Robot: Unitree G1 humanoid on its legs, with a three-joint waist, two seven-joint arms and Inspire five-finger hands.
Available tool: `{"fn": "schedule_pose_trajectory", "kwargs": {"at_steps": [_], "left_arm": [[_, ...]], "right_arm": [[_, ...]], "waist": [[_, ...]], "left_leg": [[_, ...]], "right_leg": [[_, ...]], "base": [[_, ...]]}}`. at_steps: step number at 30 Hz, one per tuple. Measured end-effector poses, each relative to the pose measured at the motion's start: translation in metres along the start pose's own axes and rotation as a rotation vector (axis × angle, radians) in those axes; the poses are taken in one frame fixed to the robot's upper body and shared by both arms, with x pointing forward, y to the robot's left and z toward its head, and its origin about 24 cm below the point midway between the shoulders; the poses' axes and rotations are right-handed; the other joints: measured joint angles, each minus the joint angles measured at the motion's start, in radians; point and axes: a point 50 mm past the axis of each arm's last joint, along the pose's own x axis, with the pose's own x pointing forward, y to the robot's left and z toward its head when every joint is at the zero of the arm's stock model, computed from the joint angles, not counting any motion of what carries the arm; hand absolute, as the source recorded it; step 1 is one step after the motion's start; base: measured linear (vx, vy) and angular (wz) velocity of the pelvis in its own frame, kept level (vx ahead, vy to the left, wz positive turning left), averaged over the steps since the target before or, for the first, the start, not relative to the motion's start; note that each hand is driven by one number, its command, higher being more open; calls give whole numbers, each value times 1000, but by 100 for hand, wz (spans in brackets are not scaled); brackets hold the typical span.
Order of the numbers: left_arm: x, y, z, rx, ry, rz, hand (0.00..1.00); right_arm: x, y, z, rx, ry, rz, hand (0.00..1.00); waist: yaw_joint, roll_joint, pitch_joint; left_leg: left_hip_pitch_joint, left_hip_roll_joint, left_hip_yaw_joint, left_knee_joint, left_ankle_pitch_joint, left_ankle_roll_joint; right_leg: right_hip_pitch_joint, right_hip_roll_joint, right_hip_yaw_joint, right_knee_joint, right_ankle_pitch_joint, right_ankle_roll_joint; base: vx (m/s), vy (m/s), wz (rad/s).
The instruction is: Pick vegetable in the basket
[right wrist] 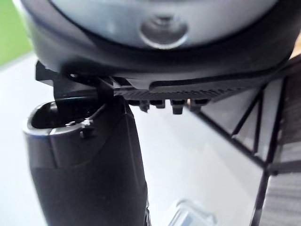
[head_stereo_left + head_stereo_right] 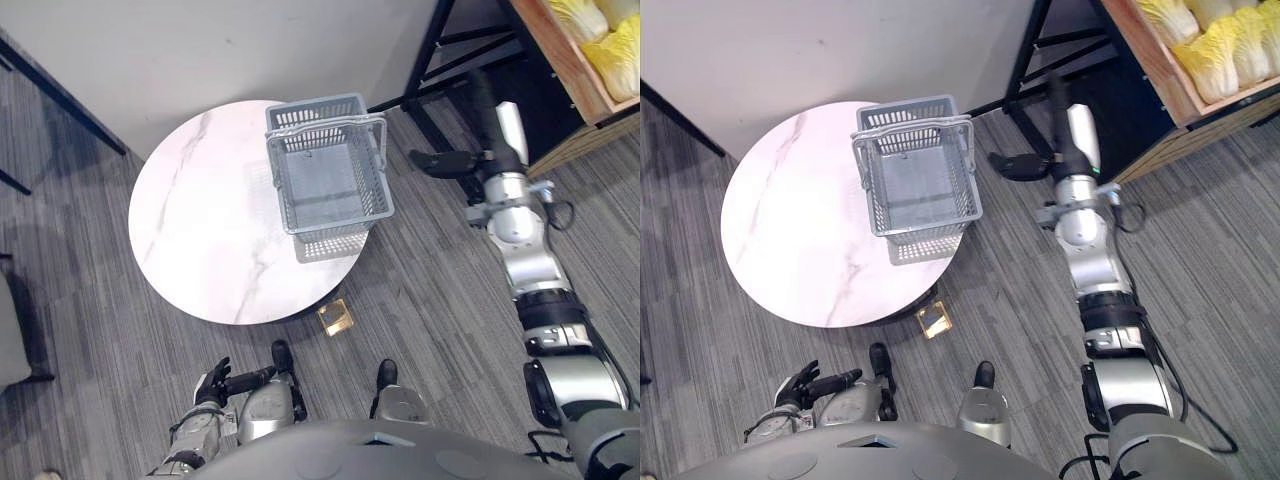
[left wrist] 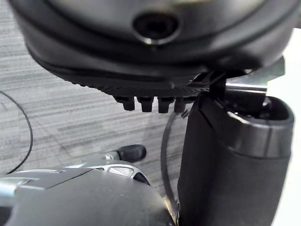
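Yellow cabbages (image 2: 620, 50) in a crate (image 2: 565, 55), near the right hand (image 2: 485, 160), not touching.
Its fingers are straight, empty; left hand (image 2: 212, 385) low, relaxed.

basket (image 2: 383, 185) top open | black rack legs (image 2: 426, 50) between basket and cabbage crate (image 2: 565, 62)
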Motion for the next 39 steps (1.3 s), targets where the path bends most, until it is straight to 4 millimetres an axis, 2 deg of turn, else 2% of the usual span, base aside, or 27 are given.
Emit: {"fn": "schedule_pose_trajectory", "kwargs": {"at_steps": [3,5,6,8,11,14,18,21,25,31,33,39], "left_arm": [[0,-1,4,-22,-17,-2,100],[1,-2,7,-29,-32,-3,100],[2,-4,12,-34,-54,-10,100],[2,-5,17,-37,-78,-12,100],[5,-6,26,-51,-104,-11,100],[6,-8,30,-60,-112,-11,100],[6,-9,33,-63,-124,-4,100],[7,-13,42,-69,-150,-9,100],[9,-13,49,-86,-163,1,100],[11,-14,60,-49,-195,-8,100],[12,-17,68,-43,-214,-17,100],[11,-23,79,-28,-257,-41,100]], "right_arm": [[16,13,24,-34,-84,89,100],[28,13,37,-75,-124,123,100],[37,7,46,-101,-147,123,100],[45,2,53,-120,-161,117,100],[63,-15,76,-185,-217,92,100],[71,-22,86,-199,-228,76,100],[80,-30,93,-218,-226,57,100],[88,-48,98,-247,-210,15,100],[93,-57,90,-272,-151,-2,100],[101,-73,86,-374,-80,-27,100],[103,-82,86,-400,-60,-44,100],[110,-98,104,-417,-85,-87,100]], "waist": [[4,3,26],[7,3,35],[20,6,60],[26,4,76],[36,3,99],[47,6,103],[51,11,107],[55,23,137],[56,22,144],[61,16,166],[74,19,185],[85,27,209]], "left_leg": [[-14,-2,-16,0,8,9],[-33,-6,-20,0,15,18],[-35,-7,-20,0,22,23],[-41,-4,-22,0,24,26],[-84,-5,-37,-1,48,31],[-104,-2,-45,-5,64,27],[-137,15,-68,-6,77,9],[-161,30,-92,-6,102,-1],[-197,52,-113,-6,124,-16],[-236,64,-133,-6,143,-7],[-242,62,-140,-6,147,-4],[-278,52,-154,-5,150,-3]], "right_leg": [[-6,-1,-2,0,29,5],[-25,-6,-1,-1,44,9],[-28,-6,-1,-1,59,13],[-33,-8,0,1,62,15],[-68,-10,-1,2,63,16],[-84,-3,-1,0,62,16],[-110,12,-2,0,61,16],[-127,30,-9,1,54,11],[-151,52,-25,-1,48,9],[-177,65,-42,-3,56,9],[-178,64,-51,-3,57,9],[-205,65,-63,-5,55,7]], "base": [[-18,47,13],[-58,93,7],[-76,93,1],[-80,47,2],[-112,40,9],[-116,23,1],[-115,-15,2],[-116,-34,6],[-96,-48,7],[-11,-46,7],[35,-27,9],[24,-10,7]]}}
